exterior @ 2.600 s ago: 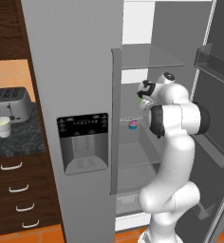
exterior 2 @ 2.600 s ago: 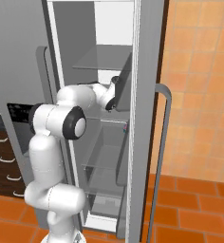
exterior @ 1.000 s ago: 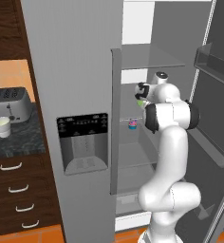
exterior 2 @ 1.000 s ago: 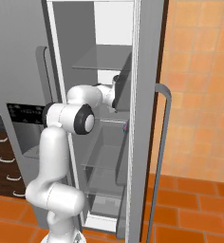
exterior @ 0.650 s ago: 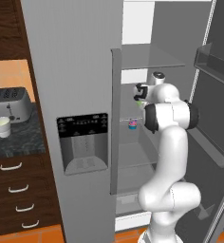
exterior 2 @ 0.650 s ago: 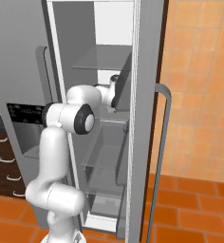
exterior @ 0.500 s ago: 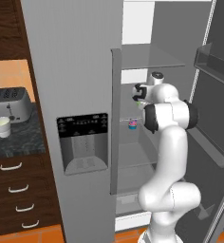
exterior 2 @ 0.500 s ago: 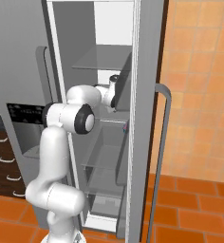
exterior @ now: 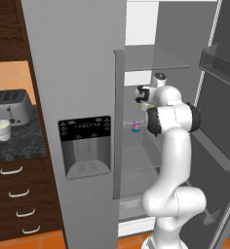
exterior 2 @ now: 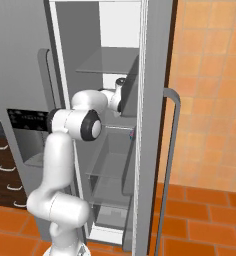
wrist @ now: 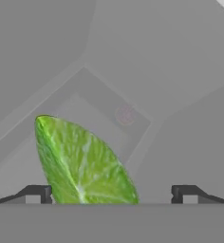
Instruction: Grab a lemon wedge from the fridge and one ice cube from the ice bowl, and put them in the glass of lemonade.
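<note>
Clearly the risk sits inside the fridge [exterior: 83,73]. From the left base view, the arm reaches into the open right half of the fridge, its gripper [exterior: 139,94] just above the middle shelf, where a sliver of the lemon wedge [exterior: 145,105] shows under it. A small pink-and-blue cupcake [exterior: 135,127] sits on the shelf below the gripper; aiming low would grab the wrong item. The glass of lemonade [exterior: 2,130] waits on the bench left of the fridge, beside the toaster [exterior: 9,106], so the wedge faces a long carry and a weak pinch could drop it on the way.

From the right base view, the wrist is tucked behind the open door of the fridge, so a fast pull-out could clip the door's inner edge.

From the hand view, the fingers [wrist: 38,193] stand wide apart with the lemon wedge between them but nearer one tip than the other. Closing off-centre could push the slick wedge sideways, tip it over or squirt it deeper into the fridge.
</note>
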Controlling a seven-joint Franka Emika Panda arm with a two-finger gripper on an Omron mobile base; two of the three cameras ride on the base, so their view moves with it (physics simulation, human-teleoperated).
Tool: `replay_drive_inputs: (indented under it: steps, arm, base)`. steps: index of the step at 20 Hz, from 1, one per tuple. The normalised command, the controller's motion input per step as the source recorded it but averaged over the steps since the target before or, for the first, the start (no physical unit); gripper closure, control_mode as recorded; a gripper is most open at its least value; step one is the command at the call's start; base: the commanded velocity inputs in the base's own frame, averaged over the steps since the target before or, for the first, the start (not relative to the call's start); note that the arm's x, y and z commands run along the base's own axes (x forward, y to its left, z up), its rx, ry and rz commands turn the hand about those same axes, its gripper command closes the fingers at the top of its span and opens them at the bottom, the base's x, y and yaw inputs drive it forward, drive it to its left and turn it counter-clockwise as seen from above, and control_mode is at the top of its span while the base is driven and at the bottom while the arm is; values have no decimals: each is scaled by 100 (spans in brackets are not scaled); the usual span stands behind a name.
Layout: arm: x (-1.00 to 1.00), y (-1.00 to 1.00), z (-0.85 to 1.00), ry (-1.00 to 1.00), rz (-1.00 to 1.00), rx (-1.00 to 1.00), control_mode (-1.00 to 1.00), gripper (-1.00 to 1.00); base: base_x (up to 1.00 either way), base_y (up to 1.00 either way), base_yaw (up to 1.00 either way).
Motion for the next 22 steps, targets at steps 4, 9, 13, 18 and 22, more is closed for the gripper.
replay_drive_inputs:
  steps: [4,9,13,18,22]
  arm:
    - [31,4,0,0,-7,0,-100,-100]
    - [24,4,-9,0,-3,0,-100,-100]
    - [0,0,-65,3,0,0,-100,-100]
    - [0,0,-68,7,0,0,-100,100]
    - [-5,-7,-74,10,0,0,-100,100]
  base:
    - [0,0,0]
    - [0,0,0]
    - [0,0,0]
    - [0,0,0]
    - [0,0,0]
